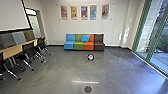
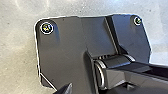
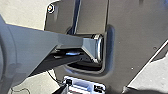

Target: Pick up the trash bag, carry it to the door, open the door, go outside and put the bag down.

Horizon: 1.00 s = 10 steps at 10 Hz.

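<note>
The jaws may be wide or narrow, I can't tell which, nor whether the cut-off dark shape (image 3: 140,90) in the right wrist view is the trash bag. A ball (image 1: 90,57) sits near the multicoloured sofa (image 1: 84,45) (blue cushion (image 1: 85,38) and all).

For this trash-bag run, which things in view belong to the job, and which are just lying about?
Job:
- green-framed glazing, with the outdoors beyond; likely the way out, though I can't make out a handle

Just there:
- black-and-white ball
- multicoloured sofa
- blue cushion
- table
- chairs
</note>
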Tool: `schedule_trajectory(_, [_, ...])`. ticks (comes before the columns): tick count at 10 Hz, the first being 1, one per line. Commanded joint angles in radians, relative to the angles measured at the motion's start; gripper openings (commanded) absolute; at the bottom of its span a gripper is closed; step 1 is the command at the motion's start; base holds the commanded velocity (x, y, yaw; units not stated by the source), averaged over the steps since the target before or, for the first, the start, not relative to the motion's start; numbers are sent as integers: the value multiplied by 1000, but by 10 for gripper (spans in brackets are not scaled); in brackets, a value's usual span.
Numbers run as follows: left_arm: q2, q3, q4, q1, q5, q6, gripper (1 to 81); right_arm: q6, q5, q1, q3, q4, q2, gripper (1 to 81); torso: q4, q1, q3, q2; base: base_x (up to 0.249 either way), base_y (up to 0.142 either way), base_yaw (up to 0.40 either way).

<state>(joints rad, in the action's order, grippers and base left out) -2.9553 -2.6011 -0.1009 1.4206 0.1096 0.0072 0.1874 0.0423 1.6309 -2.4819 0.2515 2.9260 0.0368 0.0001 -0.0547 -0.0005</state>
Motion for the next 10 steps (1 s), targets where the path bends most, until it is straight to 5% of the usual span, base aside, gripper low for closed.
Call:
schedule_trajectory(1, [7,2,10,-47,64,8,811,-6,-56,-22,9,15,1,811,0,0,0,0,143,0,0])
schedule_trajectory(10, [-13,4,13,-45,64,8,811,-5,-56,-21,8,15,20,811,0,1,0,0,144,0,0])
